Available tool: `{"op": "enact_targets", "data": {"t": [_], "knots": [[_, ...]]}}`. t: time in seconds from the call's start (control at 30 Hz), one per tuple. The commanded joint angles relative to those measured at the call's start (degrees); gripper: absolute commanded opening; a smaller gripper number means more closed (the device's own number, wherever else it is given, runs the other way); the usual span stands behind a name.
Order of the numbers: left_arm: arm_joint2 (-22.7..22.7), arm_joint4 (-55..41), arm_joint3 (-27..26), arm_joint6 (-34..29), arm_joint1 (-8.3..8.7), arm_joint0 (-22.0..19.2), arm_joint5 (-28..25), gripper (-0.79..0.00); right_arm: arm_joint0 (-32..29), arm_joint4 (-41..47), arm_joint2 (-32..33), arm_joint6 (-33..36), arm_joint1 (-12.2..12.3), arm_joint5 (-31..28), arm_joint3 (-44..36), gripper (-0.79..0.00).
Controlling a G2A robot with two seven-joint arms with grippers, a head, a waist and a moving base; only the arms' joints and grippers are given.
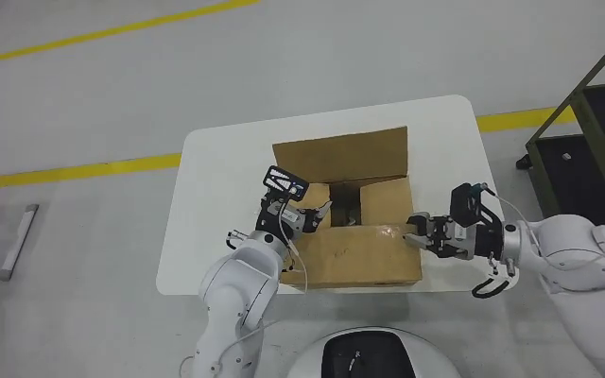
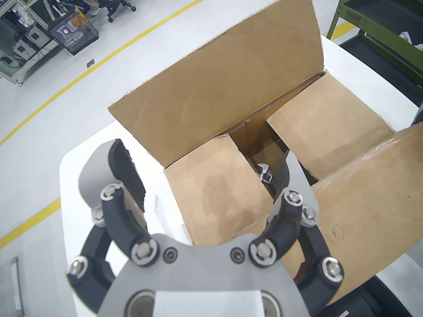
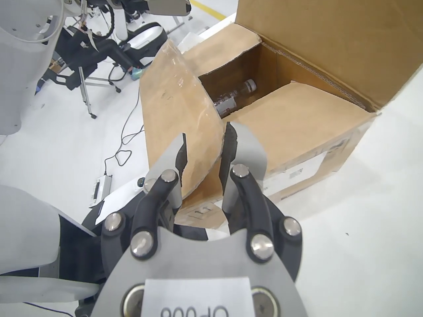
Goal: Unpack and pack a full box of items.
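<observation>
A brown cardboard box (image 1: 342, 158) stands on the white table (image 1: 213, 236) with its far flap (image 2: 231, 77) upright. Two short side flaps (image 2: 214, 186) lie folded inward, leaving a gap. In that gap lie a wrench (image 2: 266, 174) and a clear bottle (image 3: 236, 95). My right gripper (image 3: 205, 151) is part open around the end of the near long flap (image 3: 175, 100), which bends upward; in the top view the right gripper (image 1: 416, 232) is at the box's right front corner. My left gripper (image 2: 205, 169) is open above the left side flap, at the left gripper (image 1: 304, 214) spot by the box's left edge.
A green metal shelf cart (image 1: 567, 156) stands off the table's right side. A yellow line (image 1: 85, 170) runs across the floor behind the table. A white strip of table (image 1: 444, 142) lies bare right of the box.
</observation>
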Motion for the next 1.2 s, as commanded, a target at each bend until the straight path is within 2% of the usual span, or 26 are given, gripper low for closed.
{"op": "enact_targets", "data": {"t": [0.0, 0.13, 0.3, 0.43, 0.5, 0.53, 0.63, 0.7, 0.97, 1.17], "knots": [[0.0, 0.0, 0.0, 0.0, 0.0, 0.0, 0.0, 0.0, -0.2, 2.67, -0.08, 0.17, 0.22, -0.2, 0.13, -0.582], [0.0, 0.0, 0.0, 0.0, 0.0, 0.0, 0.0, 0.0, -0.68, 7.36, 0.11, 2.75, 0.94, -0.86, 0.35, -0.631], [0.0, 0.0, 0.0, 0.0, 0.0, 0.0, 0.0, 0.0, -1.17, 11.22, -1.77, 4.66, 2.01, 0.63, 0.29, -0.542], [0.0, 0.0, 0.0, 0.0, 0.0, 0.0, 0.0, 0.0, -1.01, 12.74, -3.33, 5.7, 2.89, 1.67, 0.61, -0.551], [0.0, 0.0, 0.0, 0.0, 0.0, 0.0, 0.0, 0.0, -1.09, 12.64, -4.12, 5.72, 3.28, 1.69, 0.47, -0.613], [0.0, 0.0, 0.0, 0.0, 0.0, 0.0, 0.0, 0.0, -0.93, 11.25, -4.13, 5.93, 3.51, 1.9, 0.23, -0.785], [0.0, 0.0, 0.0, 0.0, 0.0, 0.0, 0.0, 0.0, -1.06, 6.0, -3.84, 5.16, 3.89, 1.71, -1.84, -0.785], [0.0, 0.0, 0.0, 0.0, 0.0, 0.0, 0.0, 0.0, -1.53, 0.43, -2.64, 2.38, 3.94, 1.9, -4.24, -0.785], [0.15, 0.7, -0.31, 0.94, 0.26, -0.25, 0.89, 0.0, -7.26, -17.56, -0.22, -18.05, 3.19, -0.18, -10.42, -0.785], [2.92, 5.11, -0.03, -0.04, 0.59, -1.56, -1.37, 0.0, -9.77, -25.11, -0.25, -26.01, 3.0, -2.58, -11.26, -0.785]]}}
